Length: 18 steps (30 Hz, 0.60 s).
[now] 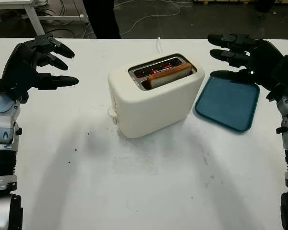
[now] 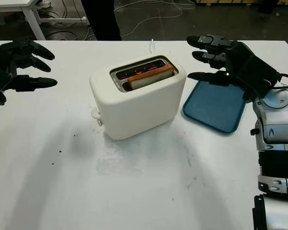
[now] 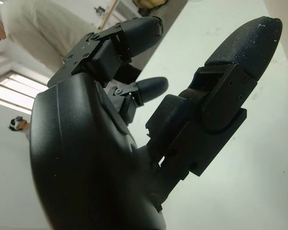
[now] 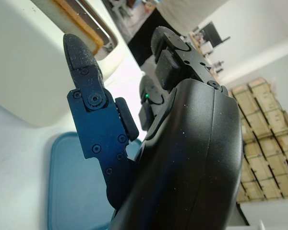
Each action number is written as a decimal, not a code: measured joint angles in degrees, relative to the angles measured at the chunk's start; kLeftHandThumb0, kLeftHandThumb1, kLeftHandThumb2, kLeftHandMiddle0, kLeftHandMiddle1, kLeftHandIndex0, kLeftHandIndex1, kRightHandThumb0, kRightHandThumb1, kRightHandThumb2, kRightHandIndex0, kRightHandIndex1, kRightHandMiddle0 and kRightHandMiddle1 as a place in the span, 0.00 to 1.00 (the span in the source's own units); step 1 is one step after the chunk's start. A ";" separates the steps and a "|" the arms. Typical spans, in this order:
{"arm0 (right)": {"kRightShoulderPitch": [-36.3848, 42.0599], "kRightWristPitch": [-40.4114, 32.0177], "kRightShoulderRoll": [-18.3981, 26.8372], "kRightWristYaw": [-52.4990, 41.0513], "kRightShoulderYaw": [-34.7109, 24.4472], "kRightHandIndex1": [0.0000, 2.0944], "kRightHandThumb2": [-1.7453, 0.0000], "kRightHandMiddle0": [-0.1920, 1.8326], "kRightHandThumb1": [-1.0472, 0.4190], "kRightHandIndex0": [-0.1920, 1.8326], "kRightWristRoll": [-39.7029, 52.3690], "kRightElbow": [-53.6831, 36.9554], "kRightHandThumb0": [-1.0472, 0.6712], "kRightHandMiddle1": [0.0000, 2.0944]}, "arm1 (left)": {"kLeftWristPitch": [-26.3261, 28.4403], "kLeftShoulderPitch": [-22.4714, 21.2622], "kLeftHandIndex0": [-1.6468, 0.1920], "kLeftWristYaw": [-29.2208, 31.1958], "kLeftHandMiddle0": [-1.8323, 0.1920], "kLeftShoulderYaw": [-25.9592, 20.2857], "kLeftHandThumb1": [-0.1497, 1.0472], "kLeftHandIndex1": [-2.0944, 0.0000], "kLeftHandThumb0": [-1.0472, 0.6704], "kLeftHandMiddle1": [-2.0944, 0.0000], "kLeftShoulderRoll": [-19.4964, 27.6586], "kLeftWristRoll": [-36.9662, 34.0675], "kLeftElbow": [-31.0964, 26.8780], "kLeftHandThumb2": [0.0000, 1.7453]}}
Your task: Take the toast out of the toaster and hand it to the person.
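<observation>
A lab or storeroom is indicated: loose cables (image 1: 149, 17) on dark flooring, stacked cardboard boxes (image 4: 261, 139), white table (image 1: 149, 182)

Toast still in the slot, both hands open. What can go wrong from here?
1. The toaster's slots glow red beside the toast: fingers reaching in may touch hot elements.
2. Little toast stands above the slot, so the grip may slip.
3. The right hand hovers over the blue tray and might knock it; the left hand is off to the toaster's other side.
</observation>
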State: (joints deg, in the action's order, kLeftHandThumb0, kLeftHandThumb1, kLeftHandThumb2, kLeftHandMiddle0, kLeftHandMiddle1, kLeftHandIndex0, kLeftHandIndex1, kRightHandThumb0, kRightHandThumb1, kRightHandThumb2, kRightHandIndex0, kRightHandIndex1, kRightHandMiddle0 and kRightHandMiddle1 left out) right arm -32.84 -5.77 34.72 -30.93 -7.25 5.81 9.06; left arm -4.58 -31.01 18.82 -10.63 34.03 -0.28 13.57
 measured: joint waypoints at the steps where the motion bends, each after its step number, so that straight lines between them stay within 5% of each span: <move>1: 0.00 0.00 0.00 0.00 0.00 0.05 1.00 0.31 0.17 0.28 0.00 0.00 0.33 0.00 | 0.00 0.00 0.61 0.00 0.68 0.00 0.61 0.45 0.00 0.38 0.00 0.00 0.00 0.00; 18: 0.00 0.00 0.00 0.00 0.00 0.06 1.00 0.31 0.16 0.28 -0.01 0.00 0.33 0.00 | -0.03 0.00 0.62 -0.03 0.68 0.00 0.61 0.45 0.00 0.38 0.00 0.01 0.00 0.00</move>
State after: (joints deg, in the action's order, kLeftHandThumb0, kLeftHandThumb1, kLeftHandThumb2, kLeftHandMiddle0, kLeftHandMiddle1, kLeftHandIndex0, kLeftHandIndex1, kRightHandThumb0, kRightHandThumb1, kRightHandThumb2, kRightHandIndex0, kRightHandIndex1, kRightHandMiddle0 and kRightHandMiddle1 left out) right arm -32.84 -5.77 34.72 -30.93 -7.26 5.80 9.05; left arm -4.61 -31.01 18.79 -10.62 34.03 -0.26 13.58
